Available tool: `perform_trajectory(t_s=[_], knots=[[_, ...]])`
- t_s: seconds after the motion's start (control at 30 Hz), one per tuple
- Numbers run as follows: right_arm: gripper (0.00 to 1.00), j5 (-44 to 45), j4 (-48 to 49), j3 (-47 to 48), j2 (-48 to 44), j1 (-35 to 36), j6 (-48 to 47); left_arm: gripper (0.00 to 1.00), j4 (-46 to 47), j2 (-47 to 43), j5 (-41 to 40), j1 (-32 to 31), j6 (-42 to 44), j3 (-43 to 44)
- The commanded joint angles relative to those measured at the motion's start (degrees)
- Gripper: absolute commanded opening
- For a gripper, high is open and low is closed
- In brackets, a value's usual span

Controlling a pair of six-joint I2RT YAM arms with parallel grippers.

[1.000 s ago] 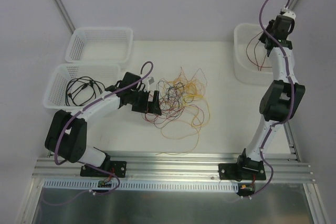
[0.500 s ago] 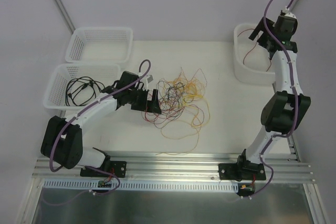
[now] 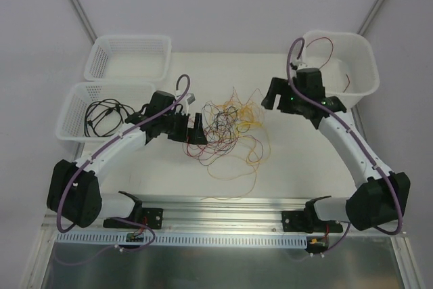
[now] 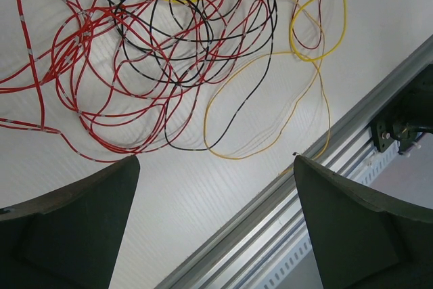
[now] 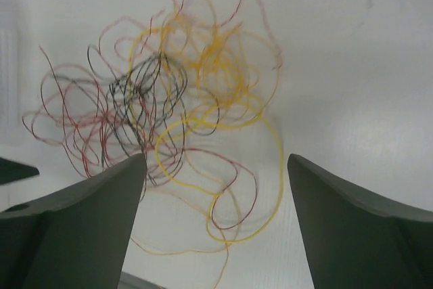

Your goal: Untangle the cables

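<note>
Mid-frame on the surface (image 3: 298, 160), with left end effector (image 4: 215, 158) and right end effector (image 5: 216, 156) wide open, empty, flanking the cables (image 3: 230, 130), pinch just one at the loose outer edge and draw clear slowly.

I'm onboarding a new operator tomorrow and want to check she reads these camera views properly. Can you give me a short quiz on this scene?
1. True or false: the right gripper is shut on a yellow cable.
2. Which container holds the coiled black cable? A the nearer left basket; B the farther left basket; C the right tub.
3. Name the three colours in the tangle of cables.
Key: 1 false; 2 A; 3 red, yellow, black.
</note>
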Motion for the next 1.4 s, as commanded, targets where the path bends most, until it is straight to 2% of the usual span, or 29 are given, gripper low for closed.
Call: perform_trajectory(t_s=[0.0, 0.13, 0.23, 0.43, 0.53, 0.63, 0.7, 0.77, 0.97, 1.1, 1.2, 1.37], knots=[[0.89, -2.72, -0.90, -8.45, -4.84, 5.72, -1.31, 0.99, -0.12, -2.58, -0.31, -0.17, 1.09, 0.50], [0.86, -2.45, 2.16, -16.37, -5.39, 12.05, -4.39, 0.99, -0.12, -3.20, -1.01, -0.25, 1.09, 0.24], [0.84, -4.47, 6.30, -20.95, -3.28, 12.42, -4.83, 0.99, -0.12, -3.11, -1.45, -0.25, 1.18, -0.02], [0.78, -8.43, 10.00, -20.36, 6.01, 14.17, -5.98, 0.99, -0.03, -1.45, -2.85, -0.25, 1.36, -0.55], [0.71, -8.26, 10.70, -18.16, 10.24, 14.87, -7.90, 0.99, -0.12, 0.22, -2.86, -0.17, 1.27, -0.46], [0.62, -7.03, 10.62, -15.96, 12.80, 15.84, -8.70, 0.99, -0.29, 1.81, -2.51, -0.25, 1.09, -0.11], [0.47, -6.15, 9.66, -14.99, 13.16, 16.20, -9.05, 0.99, -0.38, 2.43, -2.42, -0.25, 1.01, -0.02], [0.23, -5.27, 9.30, -14.82, 11.85, 16.90, -9.66, 0.99, -0.47, 3.30, -2.42, -0.17, 0.92, 0.15], [0.01, -1.84, 4.04, -14.03, 6.58, 19.53, -11.77, 0.99, -0.47, 5.24, -1.80, -0.25, 0.57, 0.68], [0.01, -0.35, -5.01, -8.94, -2.19, 21.90, -12.22, 0.99, -0.47, 8.13, -1.54, -0.34, -0.13, 0.94], [0.01, 3.34, -14.15, 0.01, -6.60, 23.48, -11.51, 0.99, -0.47, 10.24, -0.66, -0.34, -0.75, 1.47], [0.01, 4.57, -19.08, 16.34, -16.45, 24.28, -11.95, 0.99, -0.47, 11.40, 0.22, -0.25, -1.11, 1.91]])
